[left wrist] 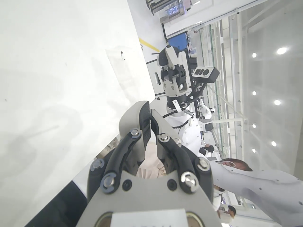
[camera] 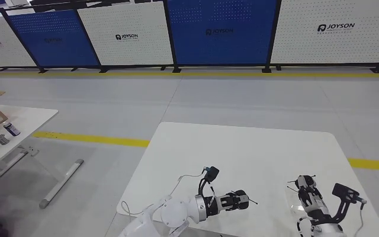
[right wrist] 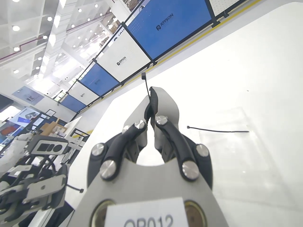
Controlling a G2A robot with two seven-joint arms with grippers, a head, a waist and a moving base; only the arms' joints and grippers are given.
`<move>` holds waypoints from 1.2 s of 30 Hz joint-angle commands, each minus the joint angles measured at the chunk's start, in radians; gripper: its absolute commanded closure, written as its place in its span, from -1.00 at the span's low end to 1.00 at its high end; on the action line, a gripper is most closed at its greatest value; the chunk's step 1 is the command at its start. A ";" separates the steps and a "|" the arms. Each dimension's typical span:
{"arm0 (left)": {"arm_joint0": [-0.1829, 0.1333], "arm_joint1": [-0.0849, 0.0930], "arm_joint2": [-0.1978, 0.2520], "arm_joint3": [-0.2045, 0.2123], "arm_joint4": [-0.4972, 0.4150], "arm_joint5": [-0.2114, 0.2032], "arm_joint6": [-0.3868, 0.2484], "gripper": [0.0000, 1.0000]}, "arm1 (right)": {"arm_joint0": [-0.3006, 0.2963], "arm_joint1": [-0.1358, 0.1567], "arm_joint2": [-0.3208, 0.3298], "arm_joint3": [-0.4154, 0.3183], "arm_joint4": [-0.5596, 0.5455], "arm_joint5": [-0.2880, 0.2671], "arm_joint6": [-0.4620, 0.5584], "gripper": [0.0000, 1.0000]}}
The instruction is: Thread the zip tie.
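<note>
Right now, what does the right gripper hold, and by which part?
The right gripper holds a thin black plastic zip tie by its strap, just below the head.

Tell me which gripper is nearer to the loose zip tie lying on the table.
Right. The right gripper hangs close beside the loose zip tie; the left gripper is clearly farther off.

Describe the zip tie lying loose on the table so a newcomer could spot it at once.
On the white table, find the right gripper and the clear plastic bag beside it. The loose zip tie is the thin black strip lying flat across that bag. Unlike the other zip tie, pinched in the right gripper with its head poking out, nothing holds it.
</note>
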 commanded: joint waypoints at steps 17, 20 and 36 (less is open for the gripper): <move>0.000 0.000 0.000 0.000 0.000 0.000 0.000 1.00 | -0.136 0.005 0.230 -0.012 0.289 -0.233 0.246 1.00; 0.000 0.000 0.000 0.000 0.000 0.000 0.000 1.00 | -0.136 0.005 0.230 -0.012 0.289 -0.233 0.246 1.00; -0.030 -0.027 0.044 0.021 -0.064 -0.018 0.161 1.00 | -0.136 0.005 0.230 -0.012 0.289 -0.233 0.246 1.00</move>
